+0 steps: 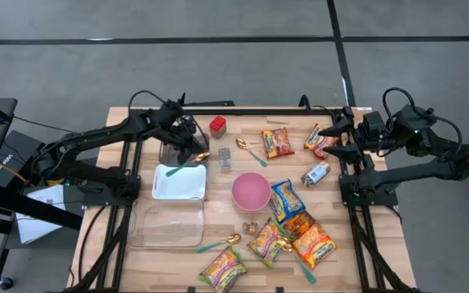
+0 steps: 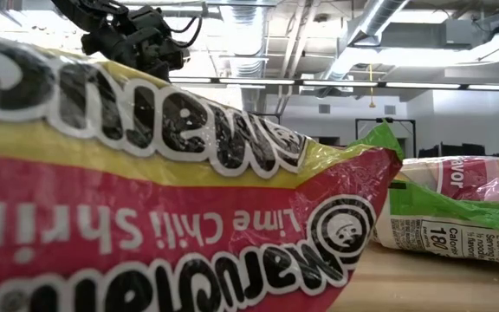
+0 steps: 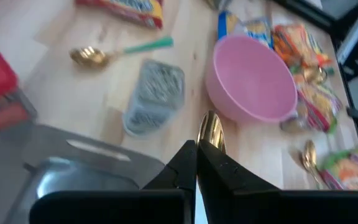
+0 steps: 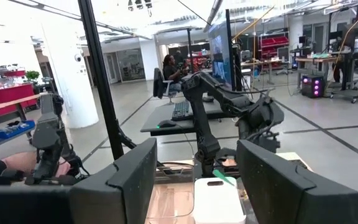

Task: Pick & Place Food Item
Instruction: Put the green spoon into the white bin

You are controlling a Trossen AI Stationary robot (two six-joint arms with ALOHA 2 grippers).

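The table (image 1: pixel 177 260) carries many noodle packets (image 1: pixel 314 246) along its right half, so the food items lie there, none lifted yet. The left end effector (image 3: pixel 196 163), pinched shut on a gold spoon (image 3: pixel 211 132) with a green handle, hangs over the dark grey bin behind the white tray (image 1: pixel 177 189). The right end effector (image 1: pixel 330 140) waits partly open and empty at the table's far right edge, above a packet.

The spoon could slip or swing from so narrow a pinch, or clip the pink bowl (image 1: pixel 251 191) nearby.

The clear tub (image 1: pixel 166 225) and pink bowl hold nothing visible; only the spoon's handle overlaps the tray.
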